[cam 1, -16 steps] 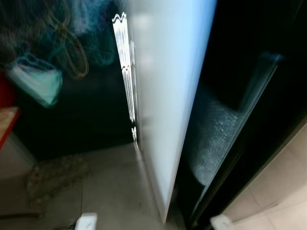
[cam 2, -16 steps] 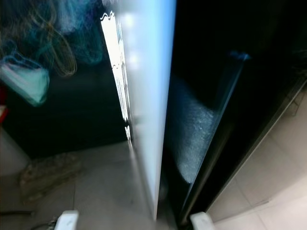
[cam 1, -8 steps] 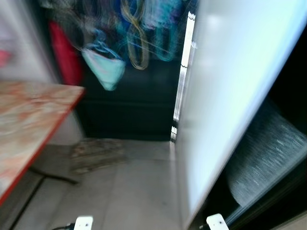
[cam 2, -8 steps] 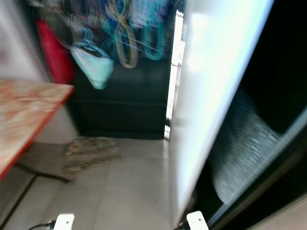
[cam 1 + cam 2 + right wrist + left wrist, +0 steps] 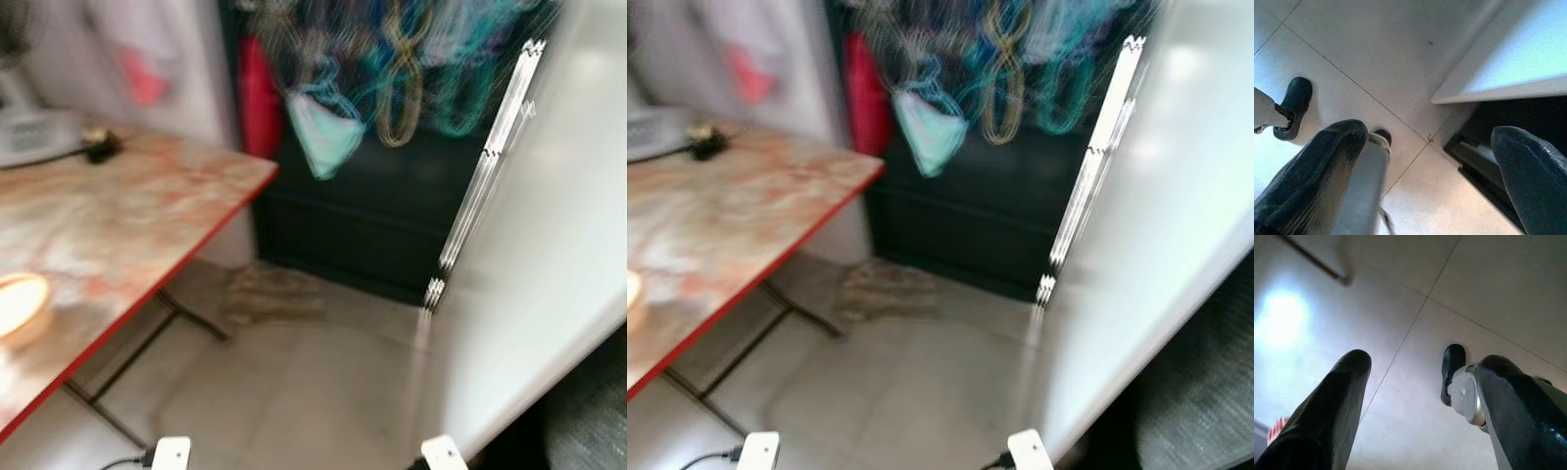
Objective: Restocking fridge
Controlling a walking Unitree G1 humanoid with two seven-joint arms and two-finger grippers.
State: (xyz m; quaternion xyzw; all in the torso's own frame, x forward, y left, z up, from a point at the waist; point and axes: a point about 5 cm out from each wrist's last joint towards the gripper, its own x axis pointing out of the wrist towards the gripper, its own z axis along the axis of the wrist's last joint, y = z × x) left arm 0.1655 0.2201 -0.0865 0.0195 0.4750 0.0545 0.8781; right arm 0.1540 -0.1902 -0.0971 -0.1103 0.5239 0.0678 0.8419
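Blurred room: marbled red-edged worktop [image 5: 118, 225] at 9 o'clock, white fridge door [image 5: 549, 284] at 3, tiled floor [image 5: 313, 392] between. Both grippers' fingers [image 5: 1327, 411] [image 5: 1317, 161] spread, empty.

No legible text, label, brand, number or sign is present on any surface; the head views are motion-blurred.

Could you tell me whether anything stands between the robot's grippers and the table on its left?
Nothing visible does. Both grippers hang low over the floor, the left gripper and right gripper open and empty. The table stands ahead-left; the white fridge door stands open to the right.
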